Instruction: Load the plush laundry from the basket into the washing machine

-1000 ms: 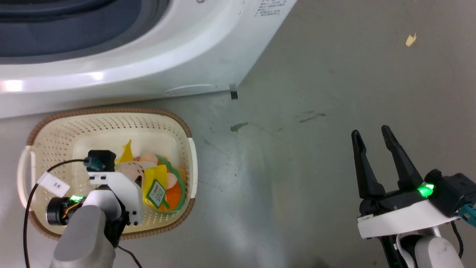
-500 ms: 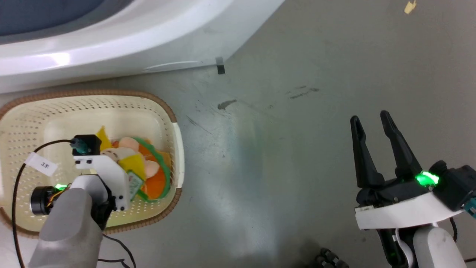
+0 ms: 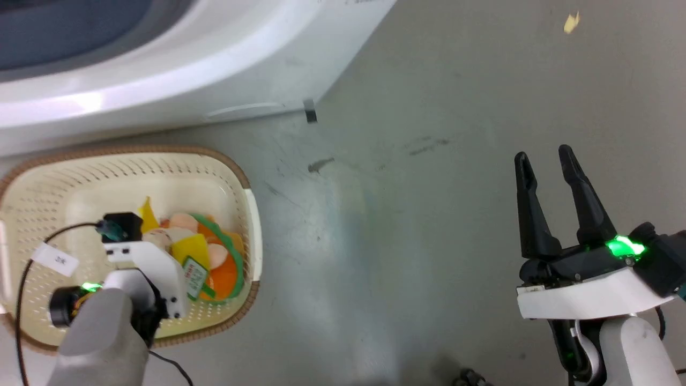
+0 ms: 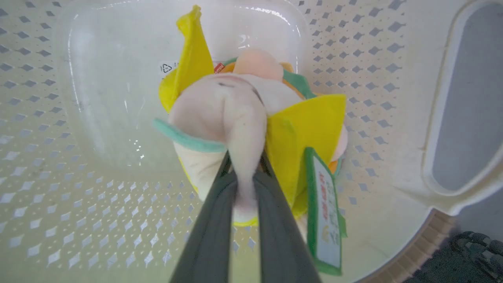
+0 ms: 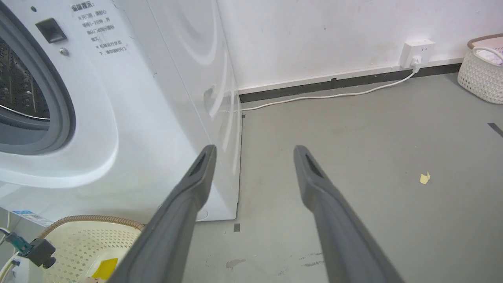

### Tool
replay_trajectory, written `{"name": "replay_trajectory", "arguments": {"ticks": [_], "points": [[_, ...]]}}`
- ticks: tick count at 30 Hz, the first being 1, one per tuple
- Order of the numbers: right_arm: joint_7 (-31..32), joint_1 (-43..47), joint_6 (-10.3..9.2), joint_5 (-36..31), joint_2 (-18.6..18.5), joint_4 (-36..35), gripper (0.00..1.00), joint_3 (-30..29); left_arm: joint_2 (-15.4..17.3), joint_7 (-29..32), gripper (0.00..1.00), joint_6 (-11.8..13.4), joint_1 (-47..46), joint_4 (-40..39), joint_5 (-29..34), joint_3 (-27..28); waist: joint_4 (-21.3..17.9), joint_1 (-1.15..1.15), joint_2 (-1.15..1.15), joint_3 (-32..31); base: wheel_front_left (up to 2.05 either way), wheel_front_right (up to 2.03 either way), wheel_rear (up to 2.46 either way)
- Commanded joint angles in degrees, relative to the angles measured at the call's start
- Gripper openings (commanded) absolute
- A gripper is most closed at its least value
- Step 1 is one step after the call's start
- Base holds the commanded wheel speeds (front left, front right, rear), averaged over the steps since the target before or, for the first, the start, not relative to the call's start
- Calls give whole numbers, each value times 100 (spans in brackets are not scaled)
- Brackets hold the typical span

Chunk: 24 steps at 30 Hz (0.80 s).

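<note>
The plush laundry [image 3: 217, 262], with its pink head, yellow top, orange bottom and green-edged tag, is inside the cream basket [image 3: 252, 214]. My left gripper [image 4: 243, 167] is shut on a pale pink part of the plush laundry [image 4: 220, 114], which still rests on the basket [image 4: 78, 196] floor. In the head view the left gripper [image 3: 161, 252] points down into the basket, its fingers hidden by the wrist. The white washing machine [image 3: 161, 69] stands just behind the basket, and its grey ring and steel drum show in the right wrist view [image 5: 157, 98]. My right gripper [image 3: 544, 155] [image 5: 253, 151] hovers open and empty over bare floor.
Grey floor stretches right of the basket. A yellow scrap [image 3: 571, 22] [image 5: 424, 178] lies on it. Along the far wall are a socket [image 5: 416, 53] with a white cable and a second white basket [image 5: 481, 70].
The head camera has shifted, sliding the basket left in the picture. The plush lies much as before and has not come up from the basket floor. The right gripper stays open.
</note>
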Motion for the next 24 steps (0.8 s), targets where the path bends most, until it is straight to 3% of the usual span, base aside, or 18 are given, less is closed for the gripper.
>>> {"name": "replay_trajectory", "arguments": {"ticks": [1, 5, 14, 21, 23, 24], "points": [[-58, -18, -4, -46, 4, 23, 100, -43, -43, -128, 0, -59, 26, 159, -79, -54, 128, 0, 0, -304, 0, 0, 0], [-106, 100, -4, -237, 4, 72, 100, -187, -183, -533, 0, -131, 191, 313, -199, -193, 326, 0, 0, -763, 0, 0, 0], [-220, 589, -4, -596, 4, 156, 100, -411, -727, -2096, 0, -210, 984, 287, -656, -829, 940, 0, 0, -1941, 0, 0, 0], [-220, 915, -4, -738, 4, 185, 100, -481, -873, -2490, 0, -211, 1476, -161, -821, -951, 1306, 0, 0, -2474, 0, 0, 0], [-220, 993, -4, -760, 4, 188, 100, -491, -883, -2527, 0, -210, 1612, -419, -835, -898, 1383, 0, 0, -2598, 0, 0, 0], [-220, 1055, -4, -768, 4, 177, 100, -515, -863, -2537, 0, -133, 1730, -924, -792, -763, 1455, 0, 0, -2682, 0, 0, 0]]}}
